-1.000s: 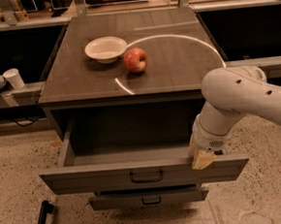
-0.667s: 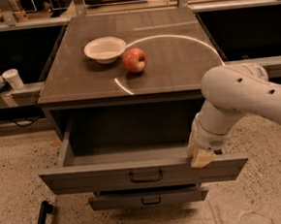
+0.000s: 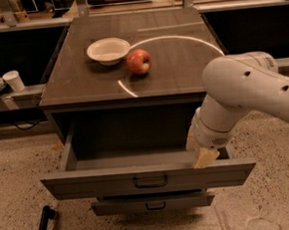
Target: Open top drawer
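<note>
The top drawer (image 3: pixel 90 185) is standing pulled out, its inside lying open from above at its left and middle, while the gripper (image 3: pixel 201 152) and the bulky white arm (image 3: pixel 248 94) are hanging over its right front corner and blocking that side.

You've got a dark cabinet top (image 3: pixel 181 69) w/ 2 items on it: white bowl (image 3: pixel 108 50) rear-left, red apple (image 3: pixel 139 61) just beside it on its right, can't tell if touching. Gripper (image 3: pixel 200 150) is lower down, at the right front of the pulled-out top drawer (image 3: pixel 100 184).
</note>
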Robot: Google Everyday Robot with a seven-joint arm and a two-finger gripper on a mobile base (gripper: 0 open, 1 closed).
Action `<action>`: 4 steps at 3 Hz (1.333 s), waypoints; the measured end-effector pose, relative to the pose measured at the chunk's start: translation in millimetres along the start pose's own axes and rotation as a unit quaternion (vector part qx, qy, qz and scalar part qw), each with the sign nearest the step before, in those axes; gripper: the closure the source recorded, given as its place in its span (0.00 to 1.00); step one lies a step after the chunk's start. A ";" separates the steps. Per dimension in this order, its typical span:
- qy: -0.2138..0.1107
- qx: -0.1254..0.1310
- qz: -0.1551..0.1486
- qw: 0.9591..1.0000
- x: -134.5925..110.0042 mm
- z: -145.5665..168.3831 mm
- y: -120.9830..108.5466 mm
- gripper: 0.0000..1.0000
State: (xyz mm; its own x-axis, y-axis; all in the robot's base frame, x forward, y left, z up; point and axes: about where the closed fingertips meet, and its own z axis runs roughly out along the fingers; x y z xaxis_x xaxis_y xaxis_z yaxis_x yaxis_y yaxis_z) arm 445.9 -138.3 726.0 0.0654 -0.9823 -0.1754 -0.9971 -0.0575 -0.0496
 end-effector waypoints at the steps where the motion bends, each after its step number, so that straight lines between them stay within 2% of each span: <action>1: 0.013 0.013 0.008 1.000 10.0 -0.3 -19.3 0.79; 2: 0.009 0.019 0.032 0.999 34.1 20.1 -39.1 1.00; 3: 0.006 0.017 0.047 0.999 48.9 35.5 -48.1 1.00; 4: 0.001 0.002 0.058 0.998 58.2 53.0 -51.1 0.81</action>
State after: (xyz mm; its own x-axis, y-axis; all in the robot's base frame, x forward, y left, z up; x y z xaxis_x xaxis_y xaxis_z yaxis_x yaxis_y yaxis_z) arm 502.6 -183.1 666.2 -0.0515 -0.9828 -0.1775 -0.9977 0.0583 -0.0334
